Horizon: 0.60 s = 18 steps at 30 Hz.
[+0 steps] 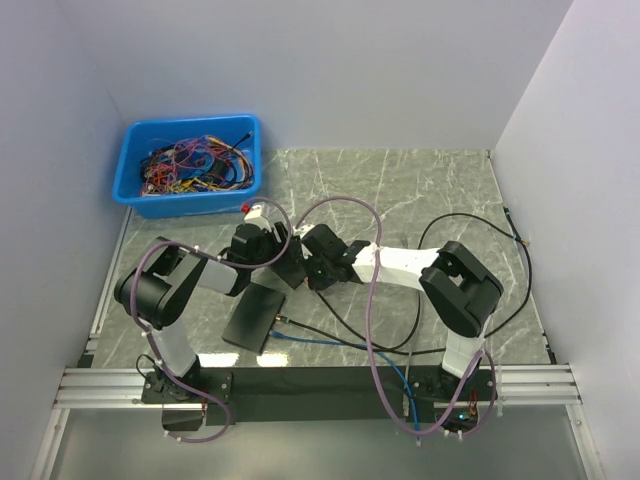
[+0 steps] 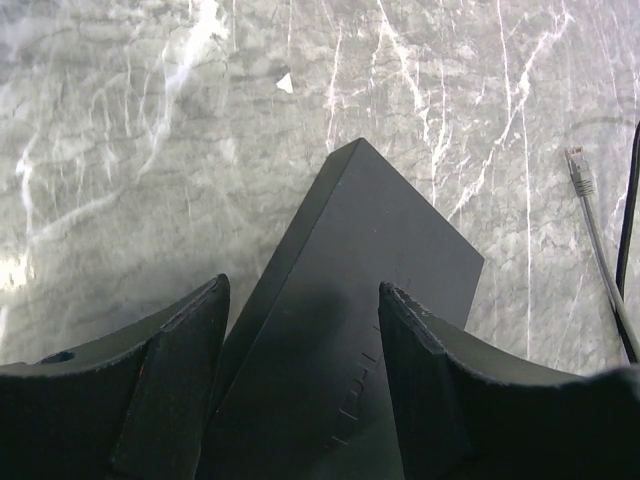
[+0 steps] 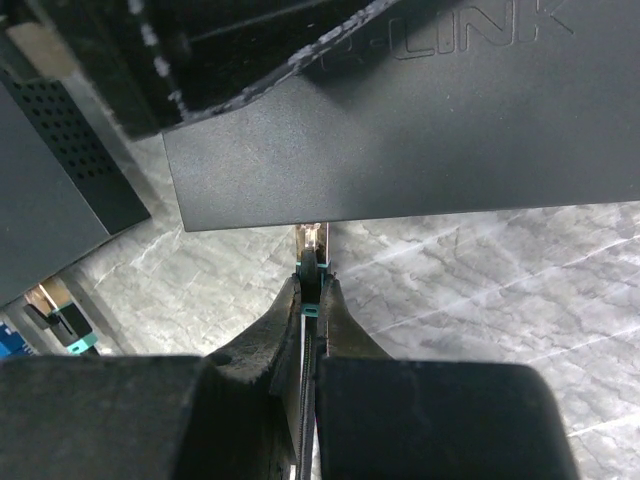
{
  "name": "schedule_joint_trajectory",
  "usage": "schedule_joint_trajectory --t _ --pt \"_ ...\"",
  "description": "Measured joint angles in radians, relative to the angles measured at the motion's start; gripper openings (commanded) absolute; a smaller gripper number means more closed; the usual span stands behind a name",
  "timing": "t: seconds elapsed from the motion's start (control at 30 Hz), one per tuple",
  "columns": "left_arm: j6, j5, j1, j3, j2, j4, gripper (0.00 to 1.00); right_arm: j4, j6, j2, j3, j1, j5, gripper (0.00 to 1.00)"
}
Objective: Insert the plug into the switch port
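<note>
Black switch (image 1: 255, 318) lies on the grey marble table (image 1: 430, 190) in front of the left arm. In the overhead view its long axis runs diagonally from near-left to far-right. The left gripper (image 2: 303, 288) is over the switch with its fingers (image 2: 190, 350) spread apart, and the dark casing fills the gap between them. Whether the pads press on the casing cannot be determined. The right gripper (image 3: 312, 285) is clamped on the plug (image 3: 311, 245), pinching it at its teal boot, and the thin cable (image 3: 305, 390) trails back between the fingers. The plug's long axis lies in line with the fingers. Its clear tip points straight ahead at the side edge of the switch and meets that edge in the right wrist view. The port is not visible, so entry of the tip cannot be confirmed. A loose connector (image 2: 578, 172) on a grey lead lies flat on the table, well apart from the switch. A blue bin (image 1: 190, 122) of tangled wires stands at the far-left corner.
</note>
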Motion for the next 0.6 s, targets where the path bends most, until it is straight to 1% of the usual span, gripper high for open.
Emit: schedule_joint_trajectory --t 0.4,0.6 --pt "-0.029 -0.070 -0.035 -0.048 -0.034 0.015 0.67 -0.080 -0.029 0.012 0.042 -0.013 -0.039 0.00" --pt "-0.031 -0.085 -0.047 -0.060 -0.039 0.027 0.67 -0.168 -0.053 0.035 0.103 -0.025 -0.061 0.00"
